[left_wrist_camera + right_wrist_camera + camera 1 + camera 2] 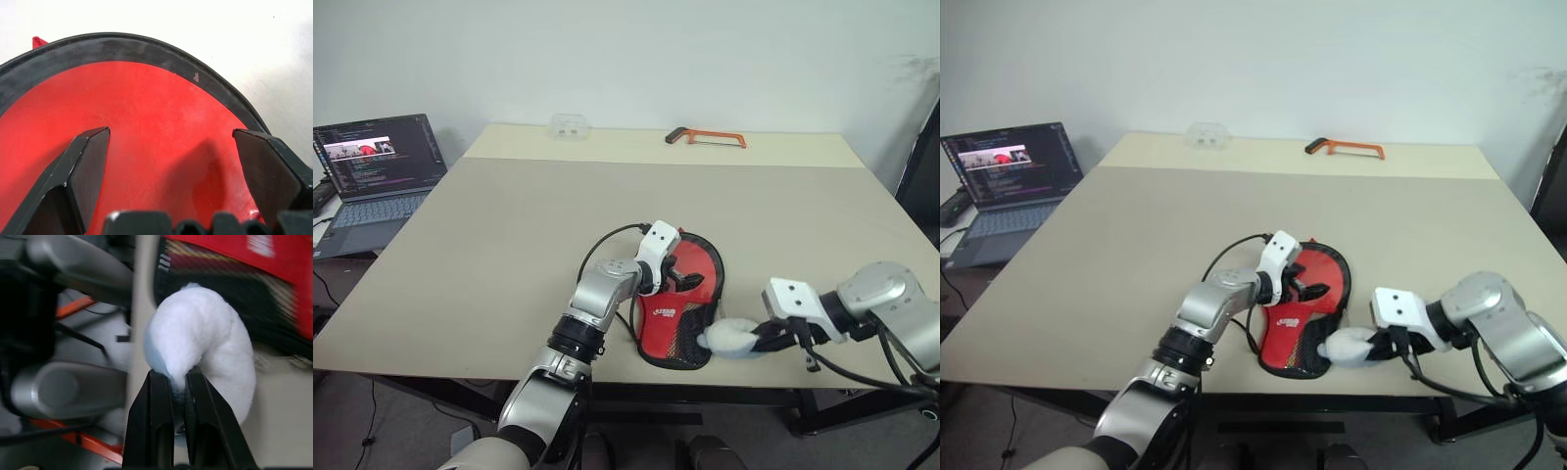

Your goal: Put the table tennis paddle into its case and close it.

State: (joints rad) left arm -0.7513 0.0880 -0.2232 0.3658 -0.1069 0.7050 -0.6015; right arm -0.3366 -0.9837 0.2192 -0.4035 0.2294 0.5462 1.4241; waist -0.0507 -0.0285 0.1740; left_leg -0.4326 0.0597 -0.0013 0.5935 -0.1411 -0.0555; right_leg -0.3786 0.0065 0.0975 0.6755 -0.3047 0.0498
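We judged the closing step to be in hand: the table tennis paddle (pixel 146 142) lay inside the case (pixel 680 315), the case's red cover showing within the black rim, near the front edge of the bench (pixel 509 245). The case lay with its printed red and mesh side up.

The left gripper (pixel 677 276) hovered over the round end of the case with its jaws spread wide, holding nothing; whether the tips touched the cover we could not tell.

The right gripper (pixel 766 340), just right of the case's near end, had its jaws pinched almost shut on a white fluffy pompom (pixel 729 338), which we took to be the zip pull.

Next, we thought, the left jaws should pin the case while the right drew the pompom around the rim.

An orange hacksaw (pixel 705 136) lay at the far edge, and a laptop (pixel 377 171) stood to the left.
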